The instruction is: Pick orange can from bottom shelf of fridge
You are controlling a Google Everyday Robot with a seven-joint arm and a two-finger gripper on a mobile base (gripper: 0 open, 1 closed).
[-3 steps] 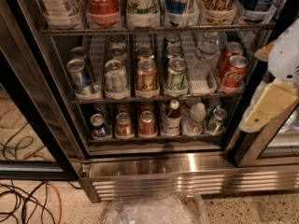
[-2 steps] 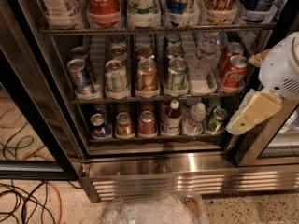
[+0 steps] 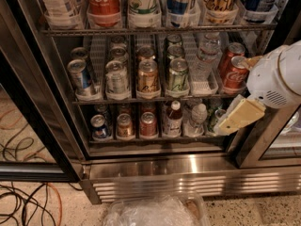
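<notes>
The fridge (image 3: 155,168) stands open in front of me, with wire racks of drinks. On the bottom shelf (image 3: 155,139) the orange can (image 3: 124,125) stands second from the left, between a blue can (image 3: 99,126) and a redder can (image 3: 148,124). My gripper (image 3: 239,117), tan below a white wrist, hangs at the right end of the bottom shelf, in front of a green can (image 3: 215,120). It is well to the right of the orange can and holds nothing that I can see.
A white-capped bottle (image 3: 173,119) and a water bottle (image 3: 197,118) stand between the redder can and my gripper. The middle rack (image 3: 141,99) holds several cans. A steel door frame (image 3: 256,140) is at right. A clear plastic bag (image 3: 153,213) and cables (image 3: 23,197) lie on the floor.
My gripper and wrist have moved left and slightly down, from the right edge towards the right end of the bottom shelf. The cans have not moved.
</notes>
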